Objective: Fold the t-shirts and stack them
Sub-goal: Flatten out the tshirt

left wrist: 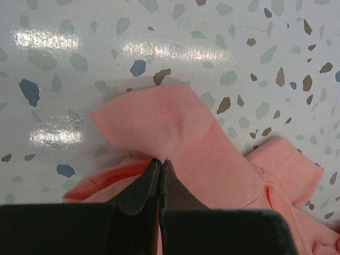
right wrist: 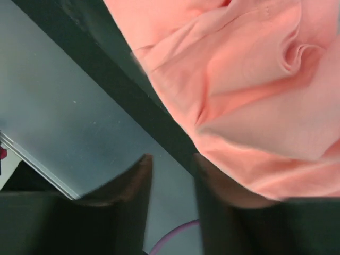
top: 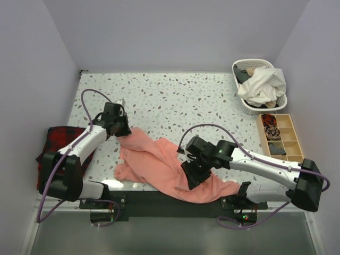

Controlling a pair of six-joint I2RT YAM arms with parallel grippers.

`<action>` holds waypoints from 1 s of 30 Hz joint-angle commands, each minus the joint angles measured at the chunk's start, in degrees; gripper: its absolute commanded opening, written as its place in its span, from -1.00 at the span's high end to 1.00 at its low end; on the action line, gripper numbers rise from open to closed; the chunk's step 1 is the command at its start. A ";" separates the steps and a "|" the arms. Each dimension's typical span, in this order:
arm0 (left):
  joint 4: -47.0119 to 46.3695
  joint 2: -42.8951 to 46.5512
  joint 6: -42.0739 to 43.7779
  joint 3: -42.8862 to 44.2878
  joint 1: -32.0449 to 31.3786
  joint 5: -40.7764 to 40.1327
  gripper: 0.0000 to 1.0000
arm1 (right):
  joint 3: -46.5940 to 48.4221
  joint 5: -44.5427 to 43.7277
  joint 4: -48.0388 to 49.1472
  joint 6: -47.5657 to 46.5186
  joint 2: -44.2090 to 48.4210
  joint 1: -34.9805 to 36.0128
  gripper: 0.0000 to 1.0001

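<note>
A salmon-pink t-shirt (top: 159, 159) lies crumpled on the speckled table, stretched from the mid-left towards the front edge. My left gripper (top: 121, 129) is shut on a fold at its upper-left end. In the left wrist view the fingertips (left wrist: 160, 161) pinch the pink cloth (left wrist: 175, 127), which rises just ahead of them. My right gripper (top: 191, 178) hovers over the shirt's lower right part by the table's front edge. In the right wrist view the right gripper (right wrist: 171, 159) is open with nothing in the gap. The t-shirt (right wrist: 255, 79) lies below and beyond its right finger.
A red-and-black plaid cloth (top: 56, 141) hangs at the left table edge under my left arm. A white basket (top: 240, 103) of clothes stands at the back right, with a wooden divided tray (top: 295, 135) in front of it. A black strip (top: 159, 199) runs along the front edge.
</note>
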State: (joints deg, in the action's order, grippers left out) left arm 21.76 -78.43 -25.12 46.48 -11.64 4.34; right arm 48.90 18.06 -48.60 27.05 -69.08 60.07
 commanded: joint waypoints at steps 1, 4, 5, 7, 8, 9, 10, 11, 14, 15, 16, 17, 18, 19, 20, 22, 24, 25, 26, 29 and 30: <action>-2.60 -0.14 -0.45 -0.07 0.21 1.29 1.00 | 8.21 -4.25 -4.04 1.26 1.58 -0.13 0.01; -2.34 0.21 -0.36 -0.16 0.21 1.29 1.00 | 12.26 -12.24 -6.24 -0.24 0.44 -0.13 -0.25; -2.25 0.47 -0.36 -0.16 0.21 1.11 1.00 | 12.27 -14.00 -6.16 -0.33 -0.26 -0.22 -0.31; -2.33 0.47 -0.36 -0.16 0.21 1.20 1.00 | 11.39 -16.31 -4.06 -1.20 -1.58 -0.13 -0.37; -2.42 0.30 -0.28 -0.16 0.21 1.29 1.00 | 11.30 -15.87 -3.35 -2.08 -2.63 -0.05 -0.37; -2.42 0.30 -0.28 -0.16 0.21 1.46 1.00 | 11.39 -15.52 -2.74 -2.26 -5.42 -0.13 -0.37; -2.42 0.30 -0.36 -0.07 0.13 1.46 1.00 | 11.39 -15.69 -2.47 -2.78 -6.76 -0.13 -0.35; -2.51 0.30 -0.36 -0.07 0.21 1.64 1.00 | 11.13 -15.78 -1.68 -3.05 -9.38 -0.13 -0.32; -2.68 0.39 -0.36 -0.42 0.21 1.55 1.00 | 9.37 -16.22 2.08 -3.93 -12.30 -0.13 -0.29; -2.69 0.47 -0.36 -0.60 0.21 1.55 1.00 | 9.11 -16.22 3.15 -4.19 -13.53 -0.13 -0.29; -2.86 0.30 -0.45 -0.51 0.21 1.64 1.00 | 8.84 -16.31 3.86 -4.54 -14.23 -0.13 -0.28; -2.86 0.21 -0.36 -0.51 0.21 1.64 1.00 | 8.93 -16.65 4.91 -4.72 -14.68 -0.13 -0.28; -2.78 0.21 -0.36 -0.42 0.21 1.64 1.00 | 9.28 -17.09 5.18 -4.90 -15.38 -0.22 -0.28; -2.77 0.21 -0.36 -0.51 0.13 1.55 1.00 | 9.71 -17.88 5.01 -5.42 -15.73 -0.13 -0.28; -2.77 0.30 -0.45 -0.42 0.13 1.46 1.00 | 10.15 -18.32 4.92 -5.60 -15.82 -0.22 -0.28; -2.77 0.12 -0.45 -0.42 0.21 1.29 1.00 | 11.38 -20.43 4.66 -6.39 -16.61 -0.13 -0.29; -2.95 -0.05 -0.45 -0.42 0.21 1.29 1.00 | 12.70 -20.88 4.83 -6.92 -17.49 -0.13 -0.31; -2.86 -0.23 -0.45 -0.42 0.21 1.37 1.00 | 13.23 -20.79 4.83 -8.14 -18.71 -0.13 -0.32; -2.95 -0.23 -0.45 -0.42 0.21 1.46 1.00 | 13.49 -21.14 4.57 -8.50 -19.42 -0.13 -0.32; -3.12 -0.23 -0.45 -0.69 0.21 1.38 1.00 | 14.29 -23.85 5.26 -10.34 -21.62 -0.13 -0.32; -3.13 -0.23 -0.54 -0.69 0.21 1.46 1.00 | 14.64 -24.56 5.53 -10.87 -22.23 -0.13 -0.33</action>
State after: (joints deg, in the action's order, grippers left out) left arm 20.75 -78.63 -25.12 46.13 -11.64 4.97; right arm 61.12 -1.93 -45.06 19.70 -89.19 59.94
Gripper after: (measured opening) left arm 0.021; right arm 0.659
